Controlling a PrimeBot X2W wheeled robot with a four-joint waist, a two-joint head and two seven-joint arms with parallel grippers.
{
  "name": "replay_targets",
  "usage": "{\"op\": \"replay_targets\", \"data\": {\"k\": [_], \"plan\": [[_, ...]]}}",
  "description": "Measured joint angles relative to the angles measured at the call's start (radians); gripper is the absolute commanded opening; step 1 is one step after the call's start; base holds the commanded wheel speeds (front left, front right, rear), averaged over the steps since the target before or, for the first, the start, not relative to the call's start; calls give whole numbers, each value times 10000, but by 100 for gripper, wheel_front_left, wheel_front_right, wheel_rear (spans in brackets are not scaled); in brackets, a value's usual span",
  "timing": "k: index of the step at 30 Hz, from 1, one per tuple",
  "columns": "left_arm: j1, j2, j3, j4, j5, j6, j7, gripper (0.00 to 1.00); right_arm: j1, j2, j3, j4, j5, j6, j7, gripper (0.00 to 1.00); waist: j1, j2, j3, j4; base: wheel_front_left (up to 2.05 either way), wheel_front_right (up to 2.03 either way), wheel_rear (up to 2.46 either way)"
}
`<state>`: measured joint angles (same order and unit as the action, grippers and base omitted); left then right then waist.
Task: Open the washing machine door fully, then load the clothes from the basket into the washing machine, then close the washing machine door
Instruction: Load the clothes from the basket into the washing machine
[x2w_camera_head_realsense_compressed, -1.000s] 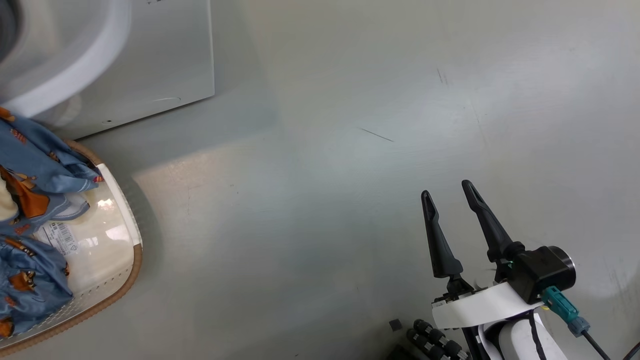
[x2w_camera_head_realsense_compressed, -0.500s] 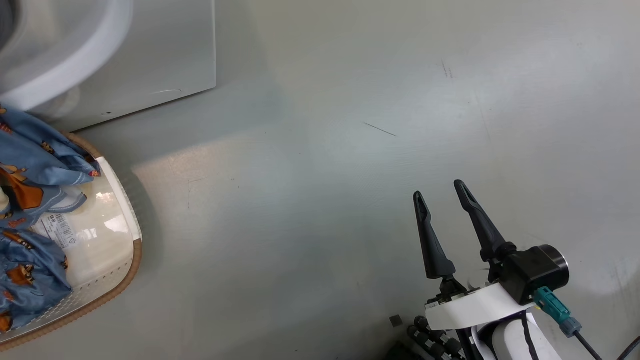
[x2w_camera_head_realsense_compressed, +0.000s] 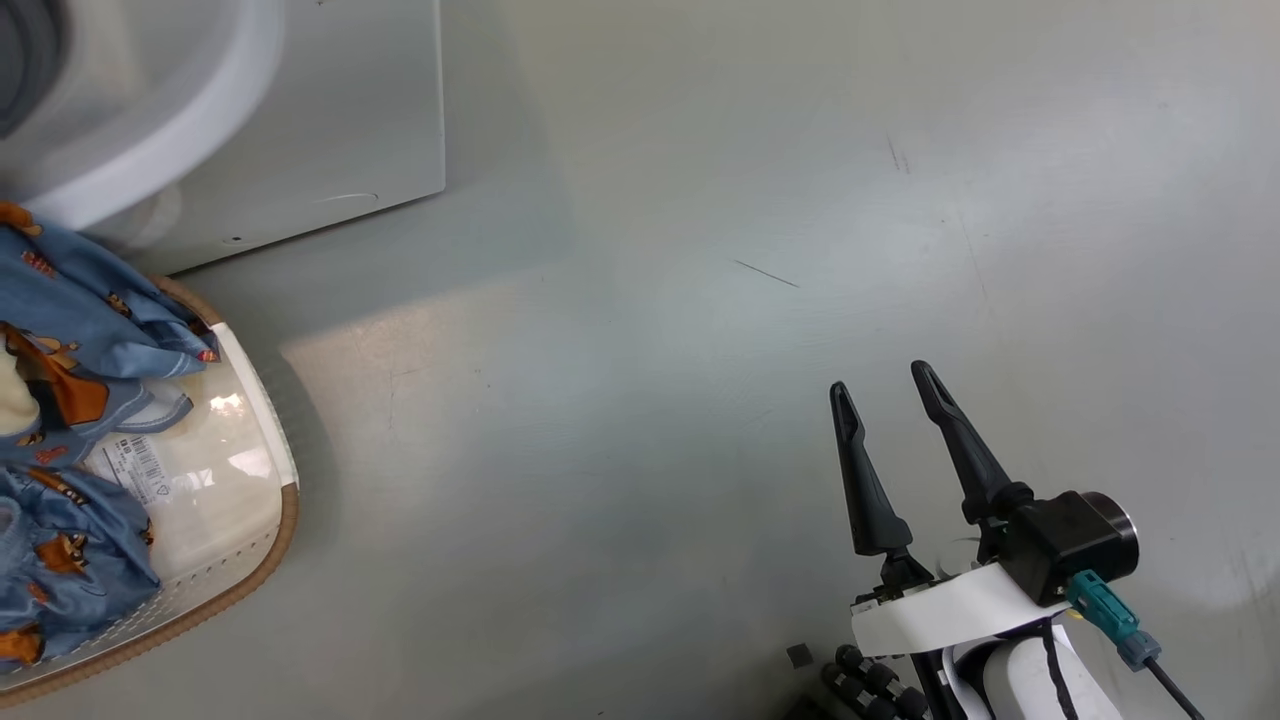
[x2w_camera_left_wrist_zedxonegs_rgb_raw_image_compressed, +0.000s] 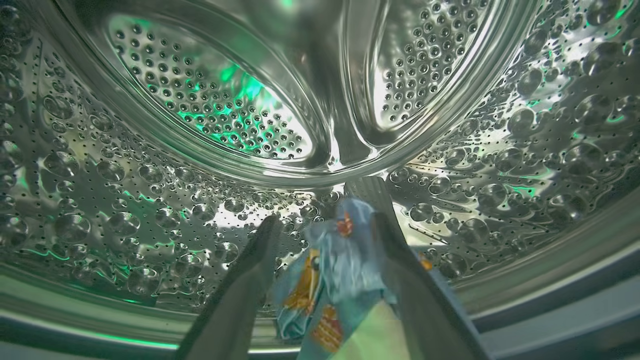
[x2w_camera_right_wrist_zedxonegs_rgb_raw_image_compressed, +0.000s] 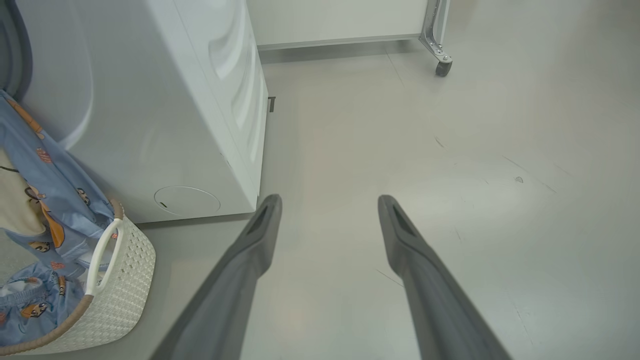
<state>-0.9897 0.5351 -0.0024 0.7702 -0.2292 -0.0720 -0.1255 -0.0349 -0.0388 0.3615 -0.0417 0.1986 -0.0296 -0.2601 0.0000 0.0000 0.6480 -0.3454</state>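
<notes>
Inside the dimpled, perforated steel drum (x2w_camera_left_wrist_zedxonegs_rgb_raw_image_compressed: 150, 150), the left gripper (x2w_camera_left_wrist_zedxonegs_rgb_raw_image_compressed: 327, 225) stands spread, with blurred blue printed clothes (x2w_camera_left_wrist_zedxonegs_rgb_raw_image_compressed: 340, 265) between its fingers. The right gripper (x2w_camera_head_realsense_compressed: 882, 380) gapes empty over smooth grey floor (x2w_camera_head_realsense_compressed: 650, 400). More clothes fill the perforated basket (x2w_camera_head_realsense_compressed: 262, 400) beside the white machine (x2w_camera_head_realsense_compressed: 330, 100).

The right gripper (x2w_camera_head_realsense_compressed: 879, 378) had two long, tapering black fingers (x2w_camera_head_realsense_compressed: 862, 480) with recessed tips. Behind them sat a black cylindrical camera housing (x2w_camera_head_realsense_compressed: 1075, 545) with a silver rim, a teal connector (x2w_camera_head_realsense_compressed: 1100, 605) feeding a dark cable (x2w_camera_head_realsense_compressed: 1172, 682), a curved white wrist plate (x2w_camera_head_realsense_compressed: 950, 612) and a white forearm (x2w_camera_head_realsense_compressed: 1015, 685) lined in black.
</notes>
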Motion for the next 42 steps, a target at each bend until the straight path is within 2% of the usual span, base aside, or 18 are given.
{"op": "replay_targets", "data": {"k": [14, 20, 26, 32, 42], "plan": [[-130, -1331, 77, 995, -115, 815, -203, 100, -245, -6, -295, 305, 42, -8, 0, 100, 0, 0, -565, 572, 0, 0, 0], [-79, -2036, 389, 1191, -669, 995, -514, 100, -490, -12, -556, 397, 42, -8, 0, 100, 0, 0, -792, 1019, 0, 0, 0], [562, -2723, 493, 1110, -1016, 968, -884, 100, -592, -15, -786, 487, 40, -8, 0, 100, 0, 0, -1005, 1514, 0, 0, 0], [1181, -3329, 364, 589, -1231, 671, -1053, 100, -592, -23, -1058, 499, 19, -10, 0, 100, 0, 0, -1155, 2042, 0, 0, 0], [3361, -3676, 341, -401, -1419, 171, -1235, 100, -628, -31, -1239, 481, -73, 8, 0, 100, 0, 0, -1099, 2695, 0, 0, 0]]}}
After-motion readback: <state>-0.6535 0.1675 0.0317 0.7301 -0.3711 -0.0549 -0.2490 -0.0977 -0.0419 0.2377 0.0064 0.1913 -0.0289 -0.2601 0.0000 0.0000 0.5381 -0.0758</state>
